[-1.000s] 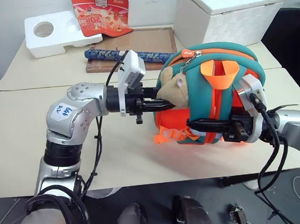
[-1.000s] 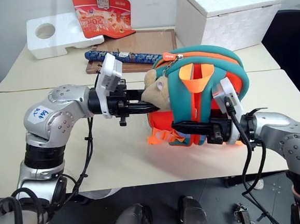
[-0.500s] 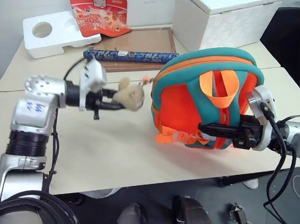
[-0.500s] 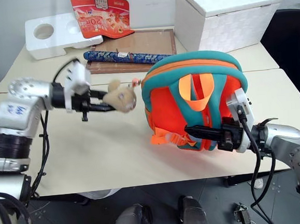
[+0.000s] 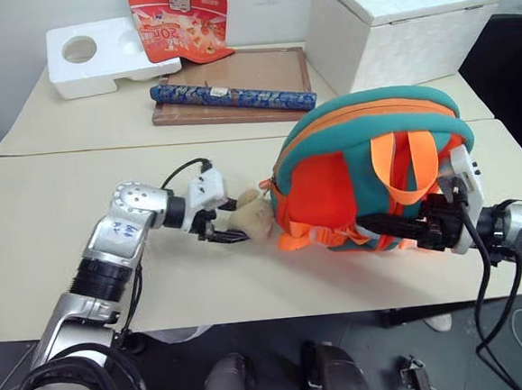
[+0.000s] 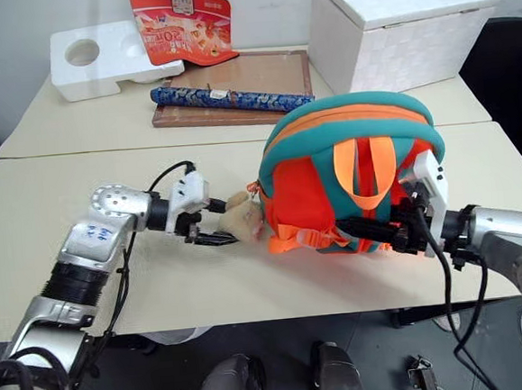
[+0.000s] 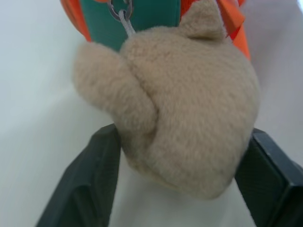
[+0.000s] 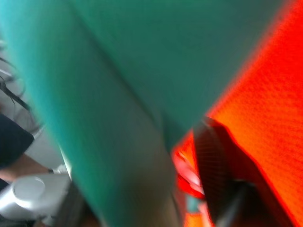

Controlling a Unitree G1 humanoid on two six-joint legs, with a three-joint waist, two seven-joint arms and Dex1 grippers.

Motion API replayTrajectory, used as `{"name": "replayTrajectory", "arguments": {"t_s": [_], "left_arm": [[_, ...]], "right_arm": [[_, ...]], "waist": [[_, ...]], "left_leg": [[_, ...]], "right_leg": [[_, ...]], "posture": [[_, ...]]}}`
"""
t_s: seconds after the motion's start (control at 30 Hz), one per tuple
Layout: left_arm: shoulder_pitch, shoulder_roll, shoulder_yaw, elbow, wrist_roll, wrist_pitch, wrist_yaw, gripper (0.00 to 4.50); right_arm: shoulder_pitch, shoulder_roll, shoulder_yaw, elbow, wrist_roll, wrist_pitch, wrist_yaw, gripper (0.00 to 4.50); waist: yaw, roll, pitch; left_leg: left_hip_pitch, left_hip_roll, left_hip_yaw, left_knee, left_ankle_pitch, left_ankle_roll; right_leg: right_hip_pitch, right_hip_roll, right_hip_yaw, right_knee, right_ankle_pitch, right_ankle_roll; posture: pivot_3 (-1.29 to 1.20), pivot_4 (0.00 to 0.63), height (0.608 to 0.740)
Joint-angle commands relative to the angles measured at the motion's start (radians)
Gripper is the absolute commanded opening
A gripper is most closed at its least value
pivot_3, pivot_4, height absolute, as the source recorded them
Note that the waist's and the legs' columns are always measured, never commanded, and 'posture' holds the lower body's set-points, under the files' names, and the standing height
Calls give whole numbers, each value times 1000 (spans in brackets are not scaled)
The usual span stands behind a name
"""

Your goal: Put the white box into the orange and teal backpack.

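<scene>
The task is about packing a slim white box into a backpack, and I cannot tell how far along it is. The pale beige table (image 5: 52, 189) carries everything. At its far right stands a big white textured cube box (image 5: 401, 17) with its lid on, so its contents are hidden. This is not the box the task means.

Nearer the robot, on the right half of the table, is the small orange backpack with teal trim and orange webbing loops (image 5: 318, 177). It stands upright with the straps facing the robot. Its zip line looks closed, so I cannot tell what is inside or whether the slim white box has already gone in. Nor can I tell whether the bag must first be opened or has just been zipped shut.

At the far left lies a white foam block with round holes (image 5: 110, 62). The one hole I can see into holds nothing.

The right gripper (image 5: 381, 232) reaches in among the straps low on the backpack. It is partly open, but I cannot tell whether it has hold of anything.

The left gripper (image 5: 235, 236) has its jaws spread wide on either side of the tan plush toy (image 5: 254, 215) clipped to the bag. The toy sits between them, apparently loosely rather than pinched.
</scene>
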Motion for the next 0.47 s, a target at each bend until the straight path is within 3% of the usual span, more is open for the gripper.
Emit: {"name": "replayTrajectory", "arguments": {"t_s": [0.03,0.17,0.33,0.47], "left_arm": [[43,104,168,-103,-153,158,-46,4498],[71,232,349,-137,-294,324,-56,4500],[72,323,530,-145,-390,428,8,4500],[157,293,535,-226,-352,368,92,4500]], "right_arm": [[56,-127,-173,71,-10,-7,159,3175],[139,-273,-364,261,-29,40,365,4466],[151,-336,-446,424,-103,0,449,4466],[83,-269,-399,428,-104,-16,378,4466]], "waist": [[0,0,0],[-1,0,0],[0,0,0],[-2,0,0]], "left_leg": [[0,0,0,0,0,0],[1,0,0,0,0,0],[3,0,-2,0,0,0],[4,1,-2,0,-1,-2]], "right_leg": [[0,0,0,0,0,0],[2,0,-1,-1,0,0],[5,0,0,-2,0,0],[5,-3,2,-2,0,0]], "posture": [[0,150,740],[0,150,740],[0,150,740],[0,150,740]]}}
